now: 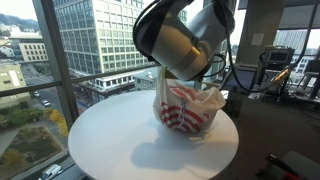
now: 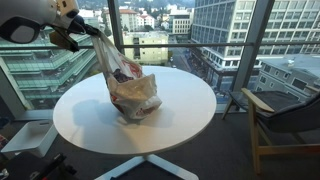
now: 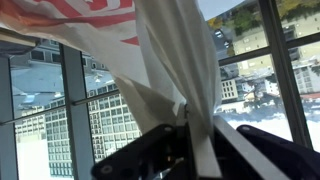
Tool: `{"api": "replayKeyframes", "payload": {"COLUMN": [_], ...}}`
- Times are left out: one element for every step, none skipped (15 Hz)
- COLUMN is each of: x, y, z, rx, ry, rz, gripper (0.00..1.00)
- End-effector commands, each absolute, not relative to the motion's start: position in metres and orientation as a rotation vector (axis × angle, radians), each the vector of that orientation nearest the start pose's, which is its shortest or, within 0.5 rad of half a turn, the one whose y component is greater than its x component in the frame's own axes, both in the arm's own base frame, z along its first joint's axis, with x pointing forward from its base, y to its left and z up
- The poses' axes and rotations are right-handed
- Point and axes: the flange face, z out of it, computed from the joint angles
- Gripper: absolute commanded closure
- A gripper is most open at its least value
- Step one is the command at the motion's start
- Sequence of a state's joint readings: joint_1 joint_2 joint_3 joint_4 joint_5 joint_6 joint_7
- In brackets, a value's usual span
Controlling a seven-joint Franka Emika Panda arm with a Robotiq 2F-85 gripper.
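Pinching the twisted top of the plastic bag (image 3: 165,70), the gripper (image 3: 196,138) has its fingers clenched on the thin white film, as the wrist view shows. In an exterior view this top is stretched up and to the side, while the red-striped body of the bag (image 2: 135,95) sits near the middle of the round tabletop (image 2: 190,125). I judge that the grasp is done and the lift only partial: the bottom seems not yet off the tabletop. Beyond stand a chair (image 2: 285,115) and the window (image 1: 60,60) with city buildings.
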State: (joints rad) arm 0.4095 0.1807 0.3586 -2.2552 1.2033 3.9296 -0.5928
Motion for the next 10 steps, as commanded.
{"api": "replayKeyframes", "payload": {"x": [0.47, 0.471, 0.471, 0.469, 0.468, 0.464, 0.461, 0.457, 0.452, 0.448], "y": [0.251, 0.251, 0.253, 0.254, 0.255, 0.257, 0.258, 0.26, 0.262, 0.264], "z": [0.398, 0.391, 0.386, 0.383, 0.382, 0.381, 0.38, 0.381, 0.383, 0.384], "rx": [-2.61, -2.633, -2.649, -2.663, -2.675, -2.69, -2.705, -2.714, -2.719, -2.732], "ry": [0.231, 0.231, 0.226, 0.225, 0.227, 0.223, 0.23, 0.248, 0.272, 0.28], "rz": [-1.575, -1.543, -1.521, -1.506, -1.493, -1.481, -1.472, -1.464, -1.45, -1.439], "gripper": [0.97, 0.97, 0.92, 0.79, 0.68, 0.6, 0.53, 0.43, 0.36, 0.3]}}
